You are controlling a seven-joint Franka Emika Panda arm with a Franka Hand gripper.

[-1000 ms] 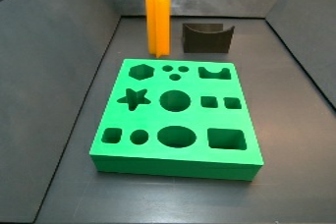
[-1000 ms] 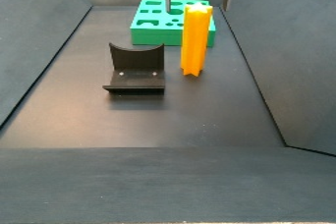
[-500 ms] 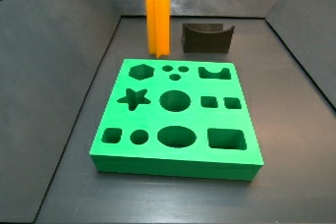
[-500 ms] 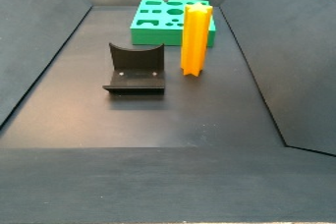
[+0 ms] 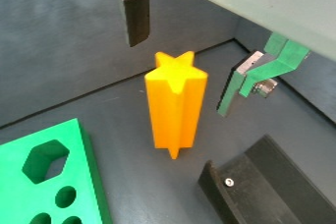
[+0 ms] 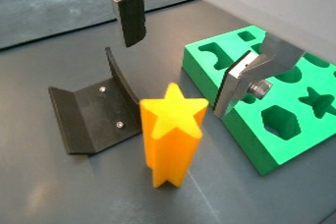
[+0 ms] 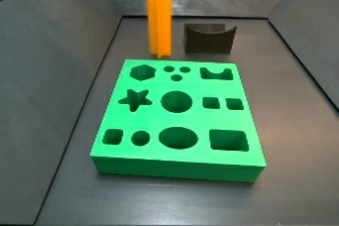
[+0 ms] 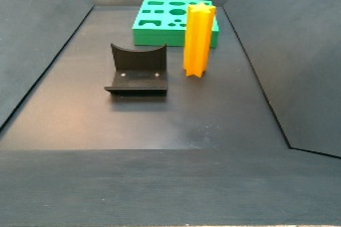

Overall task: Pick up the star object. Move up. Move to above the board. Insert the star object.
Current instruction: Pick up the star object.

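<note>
Currently tool (image 5: 197, 56) hangs released above the upright star object (image 5: 175, 105) — not touching; fixture (image 6: 92, 115) beside it, board (image 7: 176, 117) apart.

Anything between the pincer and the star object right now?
Nothing visible. The open pincer hangs above the upright star object, fingers either side of its top, not touching. The fixture stands beside it, off that path.

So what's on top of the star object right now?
Nothing rests on the star object. The gripper hangs open above it, fingers on either side of its top, not touching. Its base contact with the floor is visible.
</note>
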